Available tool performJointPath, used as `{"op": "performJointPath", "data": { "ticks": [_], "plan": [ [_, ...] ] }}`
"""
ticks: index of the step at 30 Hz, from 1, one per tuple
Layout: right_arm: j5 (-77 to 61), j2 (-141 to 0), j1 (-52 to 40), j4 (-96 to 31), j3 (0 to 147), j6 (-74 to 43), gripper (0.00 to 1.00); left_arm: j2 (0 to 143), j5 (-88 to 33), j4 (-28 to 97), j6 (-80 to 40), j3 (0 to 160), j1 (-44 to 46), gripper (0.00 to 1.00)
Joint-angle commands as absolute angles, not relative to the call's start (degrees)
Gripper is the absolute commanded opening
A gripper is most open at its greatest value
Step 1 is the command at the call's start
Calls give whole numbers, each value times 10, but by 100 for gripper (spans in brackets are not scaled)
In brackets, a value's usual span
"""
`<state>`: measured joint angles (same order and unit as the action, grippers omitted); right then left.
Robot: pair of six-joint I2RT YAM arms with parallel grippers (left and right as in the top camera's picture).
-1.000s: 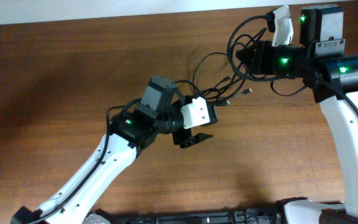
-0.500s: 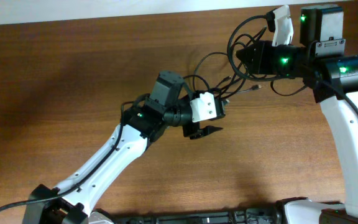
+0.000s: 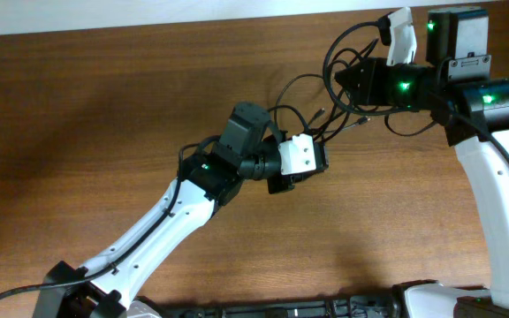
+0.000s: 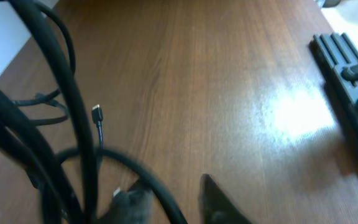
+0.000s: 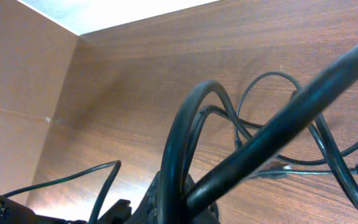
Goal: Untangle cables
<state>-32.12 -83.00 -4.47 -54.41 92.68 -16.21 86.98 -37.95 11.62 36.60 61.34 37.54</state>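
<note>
The cables (image 3: 325, 110) are thin black cords looped in a tangle above the brown table, between my two grippers. My right gripper (image 3: 350, 84) is shut on a bunch of them at the back right, and in the right wrist view thick loops (image 5: 188, 143) rise straight out of its jaws (image 5: 185, 202). My left gripper (image 3: 294, 179) sits at the tangle's near-left edge. In the left wrist view one black cable (image 4: 157, 186) runs between its fingers (image 4: 219, 202), with a gap still showing beside the right finger. A small plug end (image 4: 96, 114) hangs in the air ahead.
The table's far edge (image 3: 193, 22) meets a white wall just behind the right arm. A black ribbed unit (image 4: 347, 68) stands at the right of the left wrist view. Dark base hardware (image 3: 325, 309) lines the near edge.
My left arm has reached right and up into the tangle, and its jaws have narrowed around a cable. The right arm has stayed still, holding its bunch.
</note>
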Motion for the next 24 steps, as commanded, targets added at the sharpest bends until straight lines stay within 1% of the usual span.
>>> {"op": "performJointPath", "data": {
  "ticks": [1, 2, 6, 9, 13, 18, 24],
  "plan": [
    [-339, -830, -41, -540, 934, -155, 4, 873, -370, 114, 367, 620, 379, 7],
    [-339, -830, -41, -540, 934, -155, 4, 873, -370, 114, 367, 620, 379, 0],
    [-338, -830, -41, -540, 934, -154, 4, 873, -371, 112, 366, 620, 379, 0],
    [-320, -830, -41, -540, 934, -155, 4, 870, -377, 111, 335, 620, 379, 0],
    [-288, -830, -41, -541, 934, -155, 4, 848, -437, 114, 321, 620, 379, 0],
    [-265, -832, -41, -543, 934, -155, 4, 796, -498, 114, 322, 620, 379, 0],
    [-260, -844, -40, -544, 934, -155, 4, 701, -498, 121, 322, 620, 378, 0]
  ]
}}
